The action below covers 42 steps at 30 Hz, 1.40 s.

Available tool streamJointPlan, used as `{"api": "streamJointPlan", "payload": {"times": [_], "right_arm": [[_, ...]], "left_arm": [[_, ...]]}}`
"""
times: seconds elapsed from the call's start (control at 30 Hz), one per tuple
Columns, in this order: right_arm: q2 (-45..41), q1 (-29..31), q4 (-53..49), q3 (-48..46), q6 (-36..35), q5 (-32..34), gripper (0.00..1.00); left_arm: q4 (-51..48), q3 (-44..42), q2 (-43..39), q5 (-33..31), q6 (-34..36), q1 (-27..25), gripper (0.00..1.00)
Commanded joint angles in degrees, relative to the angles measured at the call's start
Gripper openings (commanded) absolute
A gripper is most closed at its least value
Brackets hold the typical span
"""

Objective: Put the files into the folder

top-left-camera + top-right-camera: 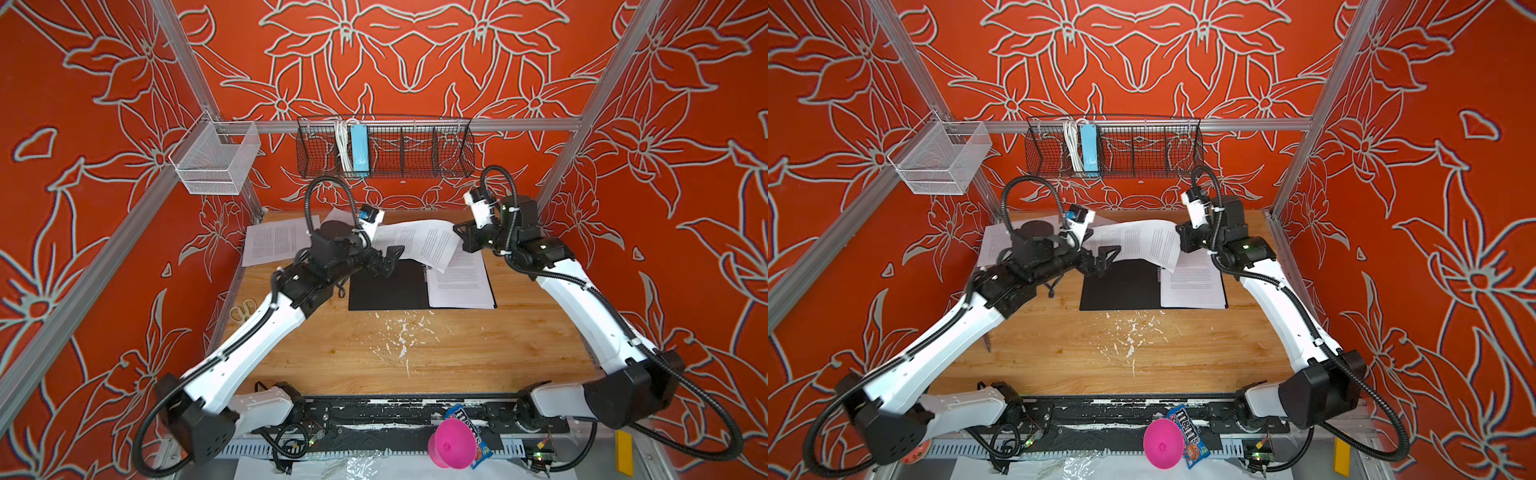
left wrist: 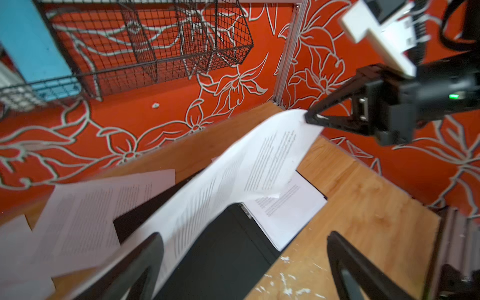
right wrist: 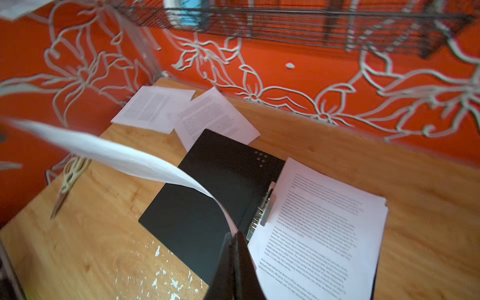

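The table (image 1: 478, 353) is light wood with a smooth grain, flecked with white specks. The open folder (image 3: 181, 220) shows a matt black inside and a shiny metal spine clip (image 3: 262, 210). The files (image 3: 319, 223) are thin matt white paper. The wire basket (image 1: 415, 158) is black metal.

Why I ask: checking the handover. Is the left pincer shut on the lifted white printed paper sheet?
No, the left pincer stands wide open; the right pincer clamps the white printed paper sheet.
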Motion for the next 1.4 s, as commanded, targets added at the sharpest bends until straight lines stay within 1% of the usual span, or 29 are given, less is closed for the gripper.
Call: {"api": "streamJointPlan", "payload": {"times": [0.0, 0.03, 0.07, 0.17, 0.27, 0.33, 0.4, 0.53, 0.63, 0.73, 0.93, 1.2, 1.37], "right_arm": [[0.7, -6.2, 1.1, -2.6, 16.3, 0.6, 0.0], [1.3, -8.8, -0.3, -2.6, 19.4, -0.8, 0.0], [1.8, -12.1, -0.8, -3.3, 22.7, -3.7, 0.0], [2.0, -19.4, 4.5, -10.5, 32.8, -10.6, 0.0], [2.3, -23.5, 10.1, -18.8, 40.3, -13.4, 0.0], [2.4, -24.9, 13.9, -23.5, 42.7, -13.9, 0.0], [3.3, -25.5, 14.6, -25.8, 42.8, -14.3, 0.0], [3.0, -25.4, 12.5, -26.8, 39.4, -12.8, 0.0], [1.9, -25.4, 9.9, -27.5, 36.6, -11.8, 0.0], [-0.3, -25.5, 9.8, -30.6, 35.3, -10.0, 0.0], [-2.2, -25.2, 14.0, -37.0, 36.0, -9.8, 0.0], [-2.4, -24.7, 14.7, -37.7, 34.8, -9.6, 0.0], [-3.0, -24.0, 17.5, -39.0, 37.6, -8.3, 0.0]], "left_arm": [[-6.9, -5.0, -6.9, 1.9, -10.0, 0.0, 0.98], [-7.6, -6.3, -10.0, 2.6, -10.0, 0.0, 0.98], [-9.0, -7.5, -12.5, 2.8, -10.1, 0.0, 0.98], [-13.3, -10.3, -17.9, 3.4, -9.6, 0.0, 0.98], [-17.6, -12.7, -21.6, 5.4, -8.3, 0.0, 0.98], [-18.6, -15.3, -24.0, 5.4, -8.2, 0.0, 0.98], [-18.6, -18.5, -26.3, 5.8, -7.6, 0.0, 0.98], [-17.6, -23.3, -29.8, 4.8, -7.7, 0.0, 0.98], [-19.0, -24.5, -31.1, 5.1, -7.8, 0.1, 0.98], [-18.8, -25.5, -31.5, 4.9, -8.1, 0.1, 0.98], [-19.0, -25.1, -30.1, 5.6, -8.5, 0.3, 0.98], [-18.6, -25.5, -29.9, 6.3, -8.8, 0.4, 0.98], [-18.4, -25.6, -29.6, 6.5, -9.1, 0.4, 0.98]]}}
